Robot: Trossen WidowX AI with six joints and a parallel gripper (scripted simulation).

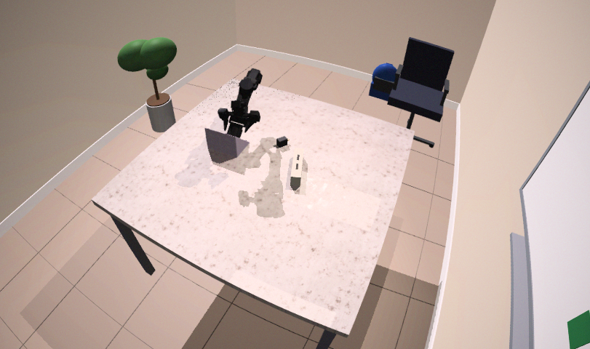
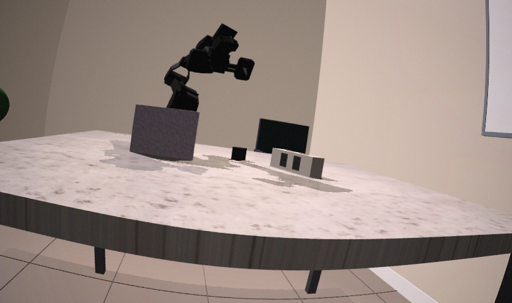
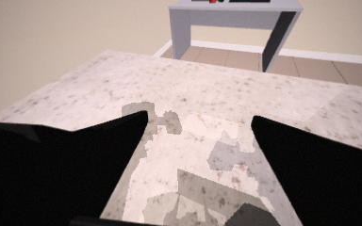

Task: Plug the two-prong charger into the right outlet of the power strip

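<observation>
The charger (image 1: 281, 142) (image 2: 238, 153) is a small black block on the table; its prongs cannot be made out in the exterior view. The white power strip (image 1: 296, 172) (image 2: 305, 165) stands nearby, with two dark outlets side by side on its long face in the exterior view; the right-hand one (image 2: 295, 163) is nearer the strip's dark end. My gripper (image 1: 236, 129) (image 3: 198, 118) is open and empty, high above the table behind the grey block, well away from the charger. Neither charger nor strip can be made out in the wrist view.
A tall grey block (image 1: 221, 147) (image 2: 164, 132) stands on the table (image 1: 202, 216) (image 2: 213, 202) in front of the arm's base, to the left of the charger. A chair (image 1: 427, 69) (image 2: 283, 135) stands beyond the table. A pale desk (image 3: 230, 19) shows beyond the table edge in the wrist view.
</observation>
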